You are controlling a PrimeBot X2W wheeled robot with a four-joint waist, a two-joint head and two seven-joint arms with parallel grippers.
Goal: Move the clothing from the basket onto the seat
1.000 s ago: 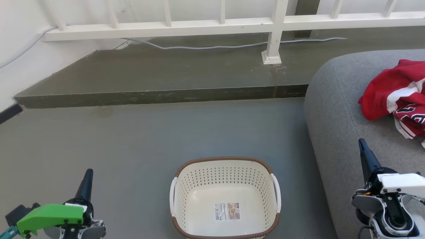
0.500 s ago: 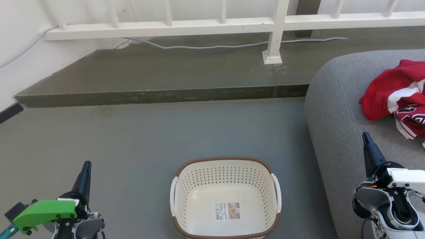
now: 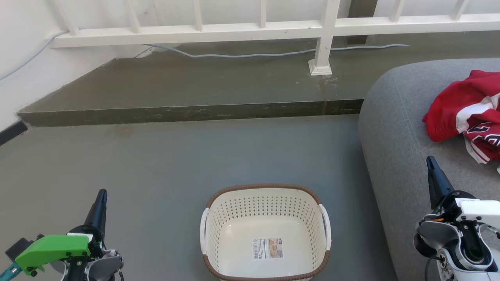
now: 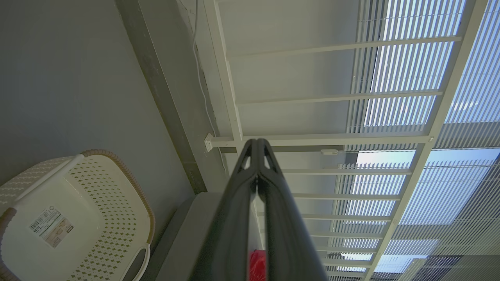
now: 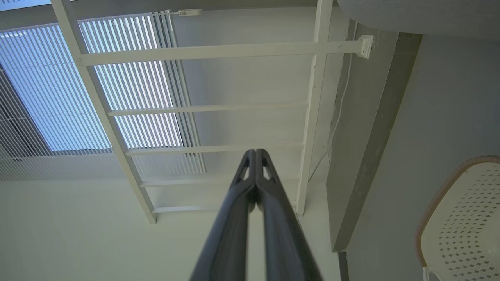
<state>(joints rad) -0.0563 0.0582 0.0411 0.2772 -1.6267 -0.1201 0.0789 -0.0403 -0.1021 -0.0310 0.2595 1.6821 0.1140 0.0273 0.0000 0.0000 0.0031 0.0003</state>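
Head view. Basket (image 3: 262, 186) stands on the floor (image 3: 156, 164) at 6 o'clock, a label (image 3: 267, 248) on its bottom. Red clothing (image 3: 457, 109) lies crumpled on the grey seat (image 3: 394, 148) at 3 o'clock, well apart from the basket. Left fingers (image 3: 99, 210) at 8 o'clock and right fingers (image 3: 435, 181) at 4 o'clock are clenched tip to tip, grasping nothing, pointing toward 12 o'clock.

The left tool (image 3: 102, 194) is held at the lower left of the head view, its two dark fingers pressed together and tipped slightly rightward (a green housing (image 3: 52, 249) is carried at the wrist). The right tool (image 3: 430, 160) is held at the lower right, likewise closed and empty, leaned slightly leftward above a white wrist casing (image 3: 478, 208).
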